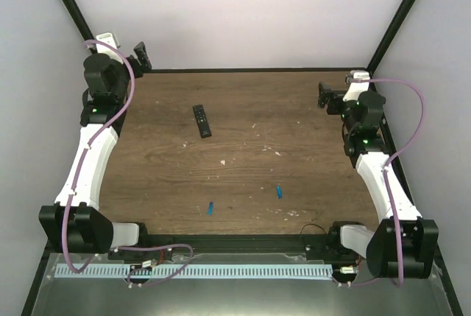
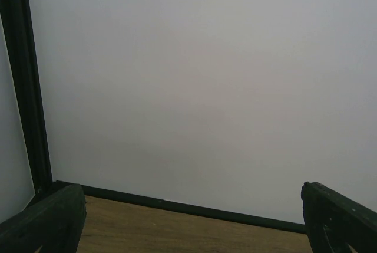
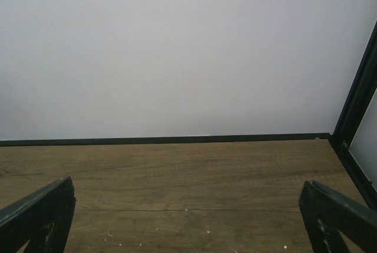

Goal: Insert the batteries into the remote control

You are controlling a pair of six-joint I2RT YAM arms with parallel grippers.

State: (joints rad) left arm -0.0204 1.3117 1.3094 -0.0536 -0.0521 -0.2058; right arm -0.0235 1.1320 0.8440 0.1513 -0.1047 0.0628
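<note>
The slim black remote control (image 1: 202,121) lies on the wooden table (image 1: 294,110), left of centre toward the back. Two tiny blue batteries lie near the front: one (image 1: 210,208) at centre left, the other (image 1: 279,191) to its right. My left gripper (image 1: 141,57) is open and empty at the back left corner, far from the remote. My right gripper (image 1: 324,96) is open and empty at the back right. Both wrist views show only wide-spread fingertips (image 2: 53,220) (image 3: 41,214), the table and the white back wall; the remote and batteries are out of those views.
Pale specks of debris (image 1: 223,162) are scattered on the table. Black frame posts (image 1: 70,3) stand at the back corners, and a black rim (image 3: 177,140) runs along the back edge below the white wall.
</note>
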